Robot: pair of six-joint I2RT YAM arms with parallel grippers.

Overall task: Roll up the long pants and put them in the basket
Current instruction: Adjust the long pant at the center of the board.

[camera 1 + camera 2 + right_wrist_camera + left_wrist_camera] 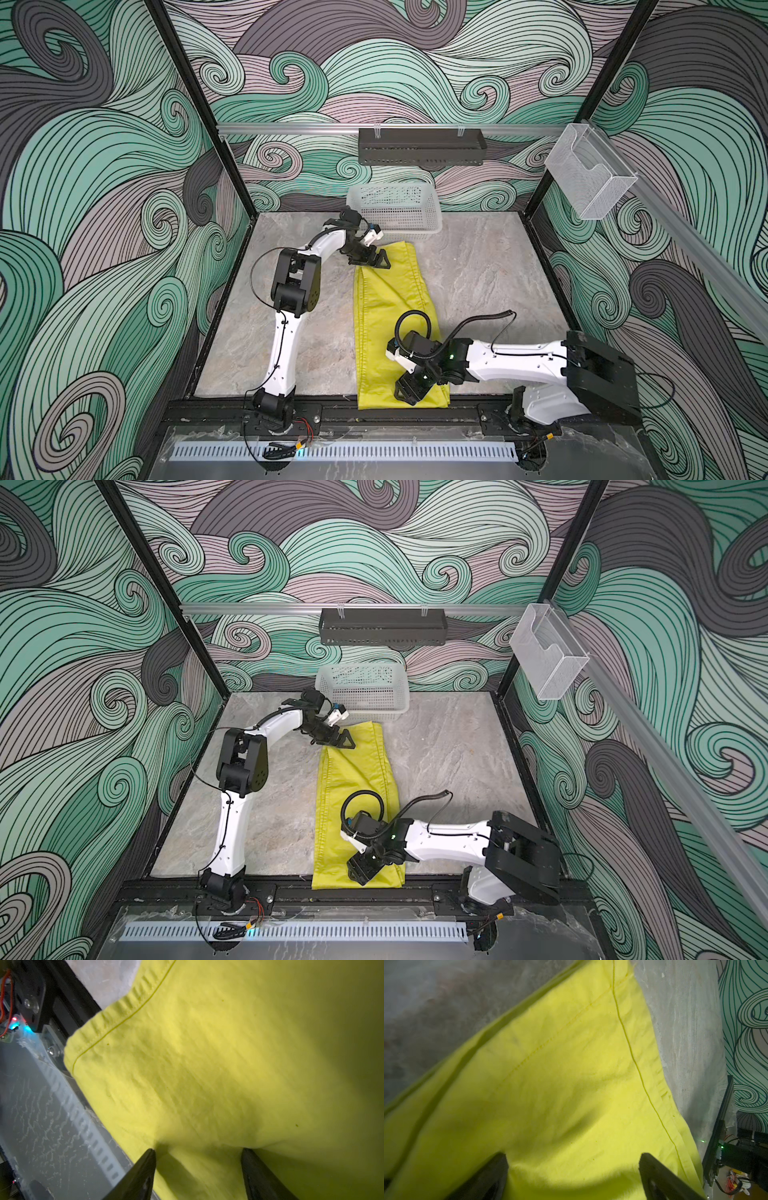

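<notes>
Looking down in both top views, I see one pair of long pants [386,299] [353,779], bright yellow-green, lying as a long flat strip from the single white basket [399,216] to the table's [478,270] near edge. Left wrist: my left gripper [574,1155] is spread wide over the far end, clamping nothing. Right wrist: my right gripper [198,1149] is partly spread, tips pressing the near end, cloth humped between, unpinched
</notes>
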